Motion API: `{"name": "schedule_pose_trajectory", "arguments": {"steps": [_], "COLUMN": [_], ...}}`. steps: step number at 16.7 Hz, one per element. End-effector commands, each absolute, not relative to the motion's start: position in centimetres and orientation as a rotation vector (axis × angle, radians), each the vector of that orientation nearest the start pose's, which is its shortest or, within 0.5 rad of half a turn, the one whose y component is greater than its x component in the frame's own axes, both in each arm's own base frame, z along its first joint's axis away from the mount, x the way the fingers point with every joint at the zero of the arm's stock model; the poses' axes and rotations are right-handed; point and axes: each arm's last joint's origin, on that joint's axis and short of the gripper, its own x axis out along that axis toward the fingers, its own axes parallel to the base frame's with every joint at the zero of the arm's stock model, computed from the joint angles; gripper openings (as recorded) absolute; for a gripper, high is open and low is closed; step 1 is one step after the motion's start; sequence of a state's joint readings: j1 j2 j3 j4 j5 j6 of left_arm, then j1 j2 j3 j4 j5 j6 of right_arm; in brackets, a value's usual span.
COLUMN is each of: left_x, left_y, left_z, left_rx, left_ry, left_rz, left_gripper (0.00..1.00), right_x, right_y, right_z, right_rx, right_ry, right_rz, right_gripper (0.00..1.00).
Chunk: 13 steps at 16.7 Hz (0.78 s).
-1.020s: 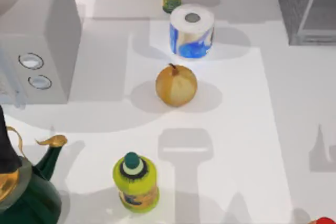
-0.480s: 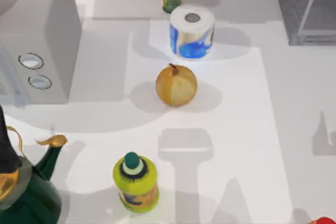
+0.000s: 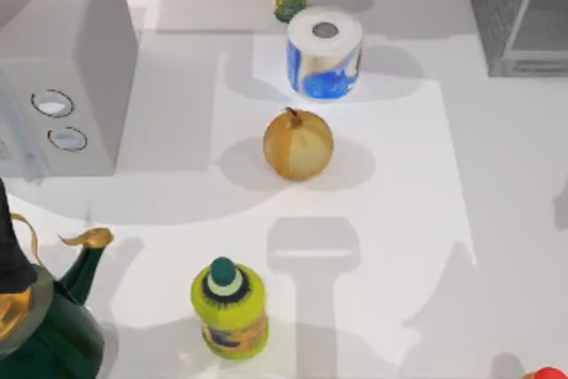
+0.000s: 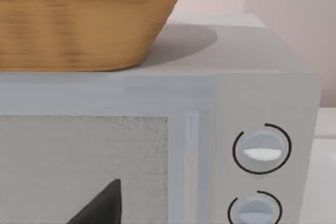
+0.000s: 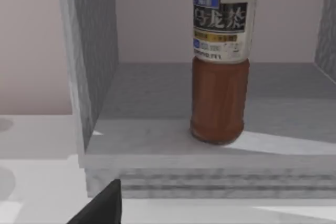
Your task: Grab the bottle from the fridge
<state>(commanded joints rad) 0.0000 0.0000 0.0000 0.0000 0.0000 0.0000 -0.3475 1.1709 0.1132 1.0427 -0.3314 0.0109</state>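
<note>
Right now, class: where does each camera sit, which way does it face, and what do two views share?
Top view: above the table, looking down at a slant toward the back wall.
Left wrist view: low, facing the microwave front under a wicker basket; a dark part of the left gripper shows.
Right wrist view: low, facing into the open fridge at the bottle of brown liquid; a dark part of the right gripper shows.
Shared: top and left wrist views show the microwave; top and right wrist views show the fridge.
</note>
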Motion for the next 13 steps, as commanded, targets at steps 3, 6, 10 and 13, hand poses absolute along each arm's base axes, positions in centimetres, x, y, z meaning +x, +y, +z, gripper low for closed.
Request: {"name": "schedule_pose_trajectory", "arguments": {"steps": [3,6,10,13], "left_x": [10.6,10.6,10.6,10.6], "left_y": [-0.1,-0.1,-0.1,-0.1], "left_z": [16.0,16.0,16.0,16.0], "left_rx": [0.0,0.0,0.0,0.0], "left_ry": [0.0,0.0,0.0,0.0], "left_rz": [0.0,0.0,0.0,0.0], "left_gripper": [1.0,1.0,1.0,1.0], "right_x": [19.6,20.2,20.5,20.5], "right_y": [-7.4,-8.9,-10.1,-10.2], "right_z": [14.1,12.5,11.2,11.0], "right_rx": [0.006,0.007,0.001,0.0], "right_ry": [0.019,0.016,0.002,0.0], "right_rz": [-0.004,-0.002,0.0,0.0], "right_gripper": [1.0,1.0,1.0,1.0]}}
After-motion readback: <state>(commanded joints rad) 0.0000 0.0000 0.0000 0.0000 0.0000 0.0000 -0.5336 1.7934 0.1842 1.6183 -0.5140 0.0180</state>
